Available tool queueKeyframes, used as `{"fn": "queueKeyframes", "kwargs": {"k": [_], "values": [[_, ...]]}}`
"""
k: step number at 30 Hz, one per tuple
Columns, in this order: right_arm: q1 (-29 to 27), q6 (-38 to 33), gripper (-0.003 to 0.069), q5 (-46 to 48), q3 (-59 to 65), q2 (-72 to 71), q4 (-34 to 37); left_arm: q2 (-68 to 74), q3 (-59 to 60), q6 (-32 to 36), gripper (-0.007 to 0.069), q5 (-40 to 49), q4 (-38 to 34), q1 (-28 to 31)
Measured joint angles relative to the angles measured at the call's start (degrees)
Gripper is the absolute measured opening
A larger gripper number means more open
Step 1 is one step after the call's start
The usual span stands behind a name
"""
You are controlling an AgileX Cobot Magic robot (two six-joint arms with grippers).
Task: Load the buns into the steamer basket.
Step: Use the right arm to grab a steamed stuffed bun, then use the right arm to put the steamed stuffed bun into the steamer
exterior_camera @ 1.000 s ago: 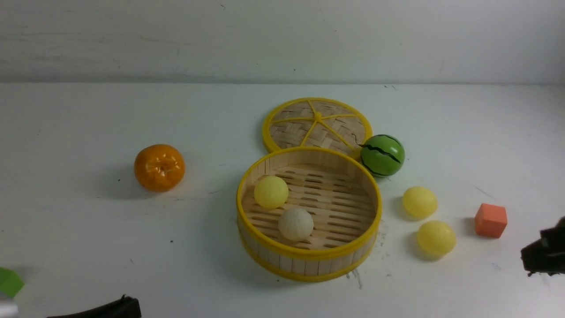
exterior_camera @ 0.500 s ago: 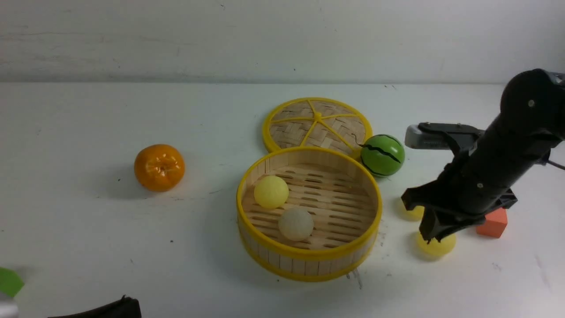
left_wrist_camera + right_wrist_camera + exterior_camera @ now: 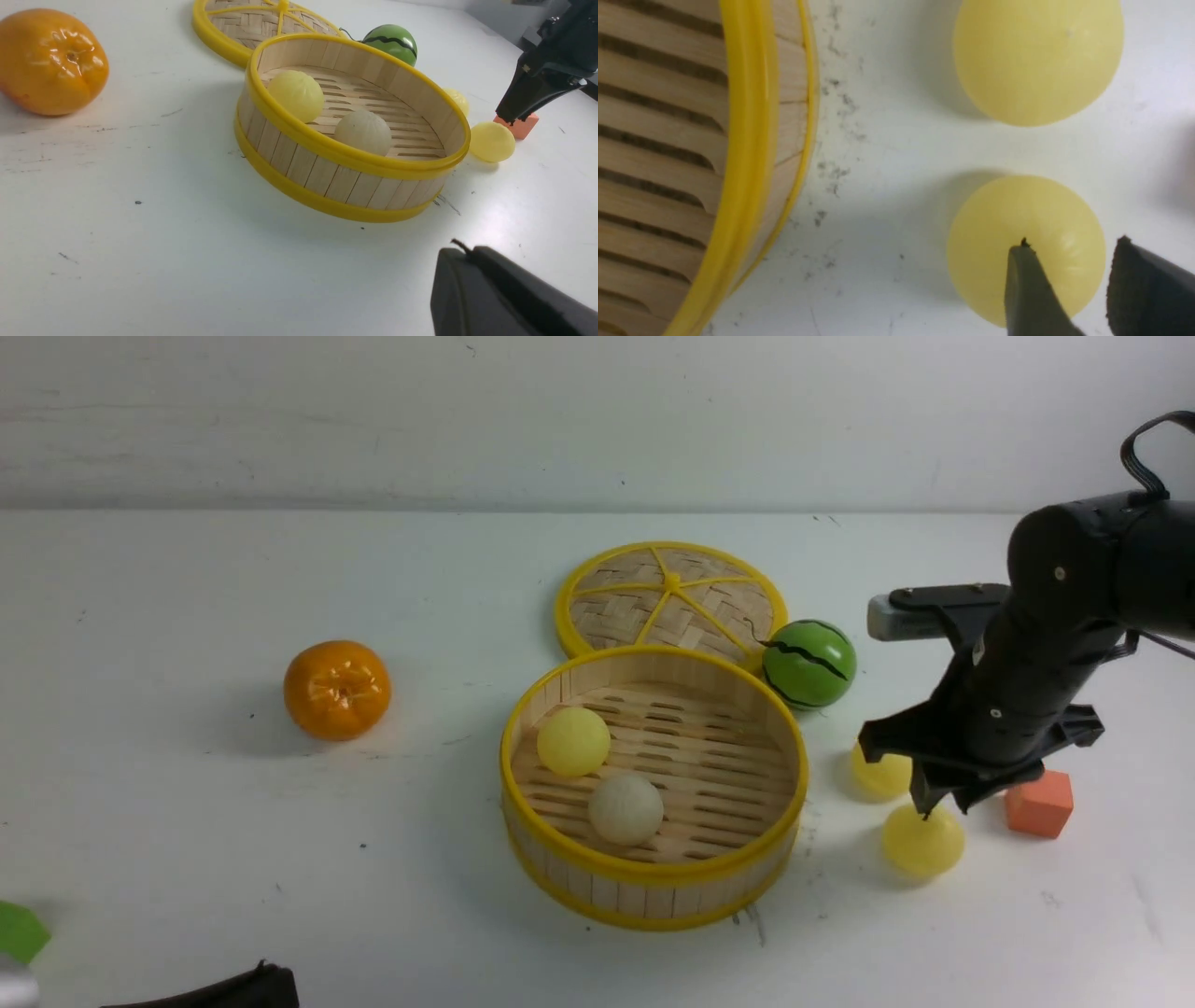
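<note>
The steamer basket (image 3: 653,875) sits mid-table and holds a pale yellow bun (image 3: 573,741) and an off-white bun (image 3: 625,809). Two more yellow buns lie on the table to its right: a nearer bun (image 3: 922,843) and a farther bun (image 3: 878,775), which my right arm partly hides. My right gripper (image 3: 943,803) hangs open just above the nearer bun (image 3: 999,224). One fingertip is over the bun's top and the other is beside it, and nothing is gripped. My left gripper (image 3: 460,252) rests shut and empty near the front left table edge.
A glossy orange (image 3: 337,690) lies at the left. The flat woven lid (image 3: 670,600) lies behind the basket, with the green watermelon ball (image 3: 808,664) beside it. A small orange-red cube (image 3: 1039,803) sits just right of my right gripper.
My right arm has swung in from the right edge to above the two loose buns, then shifted a little back and up. The buns and my left arm have not moved.
</note>
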Motion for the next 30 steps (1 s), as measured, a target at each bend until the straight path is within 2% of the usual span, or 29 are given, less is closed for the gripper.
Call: {"fn": "queueKeyframes", "kwargs": {"k": [13,17,24,30], "values": [[0.0,0.2,0.0248,-1.5,-0.1,3.5,0.0,0.0,0.0,0.0,0.0004,0.0,0.0,0.0],[0.0,0.2,0.0211,-1.5,-0.1,3.7,0.0,0.0,0.0,0.0,0.0004,0.0,0.0,0.0],[0.0,-2.3,0.0015,0.0,-0.2,3.8,0.5,0.0,0.0,0.0,0.0015,0.0,0.0,0.0],[0.0,-5.0,-0.0004,0.6,-0.2,3.0,1.3,0.0,0.0,0.0,0.0018,0.0,0.0,0.0]]}}
